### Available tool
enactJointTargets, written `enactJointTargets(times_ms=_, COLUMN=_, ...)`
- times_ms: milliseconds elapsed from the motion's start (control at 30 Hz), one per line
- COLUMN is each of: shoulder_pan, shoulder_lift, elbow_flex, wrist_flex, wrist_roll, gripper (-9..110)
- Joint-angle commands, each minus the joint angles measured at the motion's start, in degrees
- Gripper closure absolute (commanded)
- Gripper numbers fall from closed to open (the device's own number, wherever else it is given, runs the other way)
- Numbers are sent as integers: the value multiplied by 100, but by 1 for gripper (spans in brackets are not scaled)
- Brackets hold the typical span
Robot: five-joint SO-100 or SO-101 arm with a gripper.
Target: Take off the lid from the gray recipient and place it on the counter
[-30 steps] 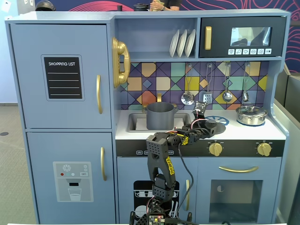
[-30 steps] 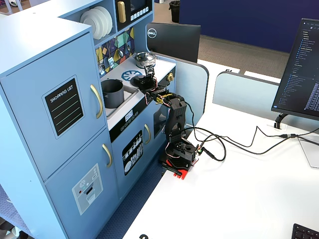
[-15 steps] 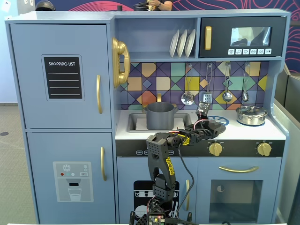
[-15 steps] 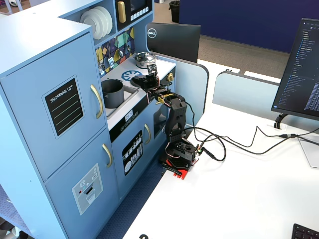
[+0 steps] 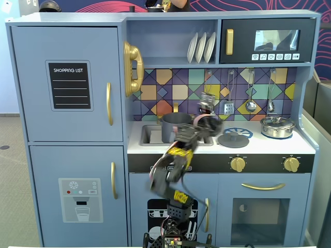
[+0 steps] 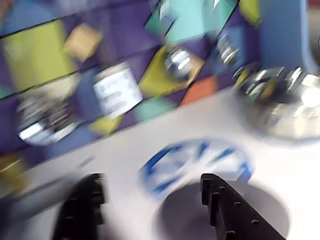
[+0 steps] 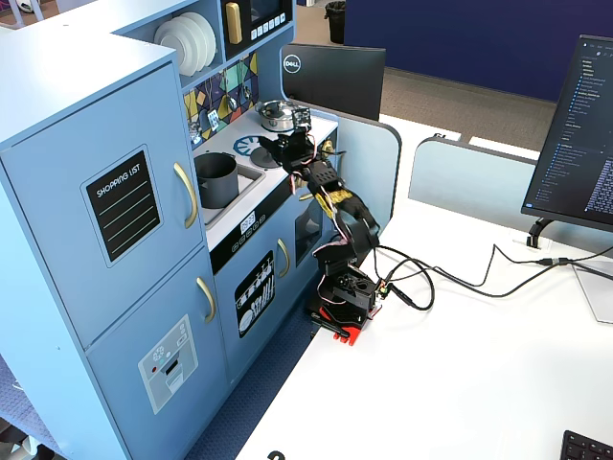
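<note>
The gripper stands open above the counter, its two black fingers spread well apart with nothing between them. In the wrist view the picture is smeared, yet the gap is plain: one finger at about 7 o'clock, the other at about 5 o'clock, and white worktop showing between them.

The lid lies flat on the counter, knob up, partly over the blue-and-white burner print. In the wrist view the same dark disc sits low in the frame at about 6 o'clock, below the burner print, with the right-hand finger crossing in front of it. Whether that finger touches the lid I cannot tell from the blur.

The gray recipient stands uncovered in the recessed sink, toward 9 o'clock of the lid in the front fixed view, and the arm reaches up from its base in front of the cabinet, crossing the pot's right side. In the side fixed view the open pot sits in the sink, with the gripper further along the counter.

The shiny silver pot rests at 3 o'clock of the lid, apart from it, with its own lid on.
</note>
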Motion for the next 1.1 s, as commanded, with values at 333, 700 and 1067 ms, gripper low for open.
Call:
enactJointTargets(times_ms=333, shoulder_pan=-2399, shoulder_lift=3779, elbow_flex=2127, wrist_flex=5810, wrist_roll=475, gripper=102)
enactJointTargets(times_ms=700, shoulder_pan=-3032, shoulder_lift=3604, elbow_flex=4588, wrist_flex=3366, wrist_roll=589, gripper=102)
enactJointTargets(times_ms=1067, shoulder_pan=-3164, shoulder_lift=2689, elbow_flex=5440, wrist_flex=2162, wrist_roll=492, gripper=102)
